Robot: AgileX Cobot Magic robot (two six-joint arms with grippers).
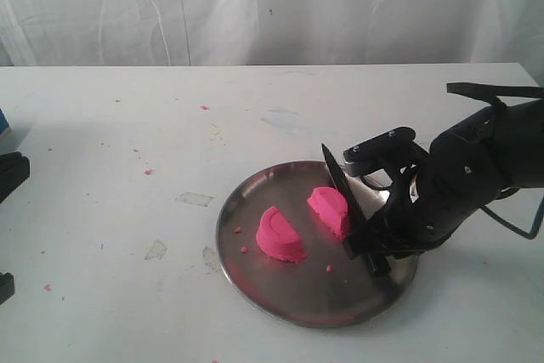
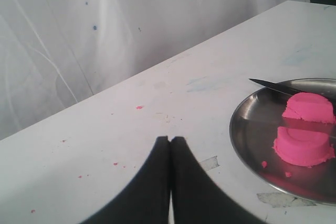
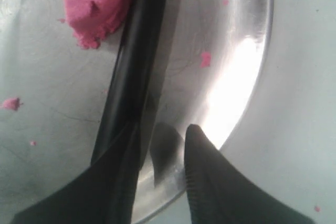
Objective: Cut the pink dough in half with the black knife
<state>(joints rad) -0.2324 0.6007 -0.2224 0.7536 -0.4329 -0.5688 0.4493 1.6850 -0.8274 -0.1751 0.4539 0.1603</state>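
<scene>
The pink dough lies in two half-round pieces on a steel plate point(image 1: 297, 299): one half point(image 1: 280, 235) nearer the left, the other point(image 1: 330, 208) against the black knife point(image 1: 340, 197). The knife slants across the plate, its tip past the far rim. My right gripper point(image 3: 163, 129) is over the plate's right side; the knife handle point(image 3: 142, 51) runs along one finger, with a clear gap to the other, so the jaws are open. My left gripper point(image 2: 170, 139) is shut and empty over the bare table, left of the plate point(image 2: 247, 129). Both halves point(image 2: 304, 145) point(image 2: 310, 107) show there too.
Pink crumbs point(image 1: 149, 171) and bits of clear tape point(image 1: 195, 199) dot the white table. A white curtain hangs behind the table. A blue object point(image 1: 2, 121) peeks in at the left edge, and dark parts of the left arm point(image 1: 10, 172) sit below it.
</scene>
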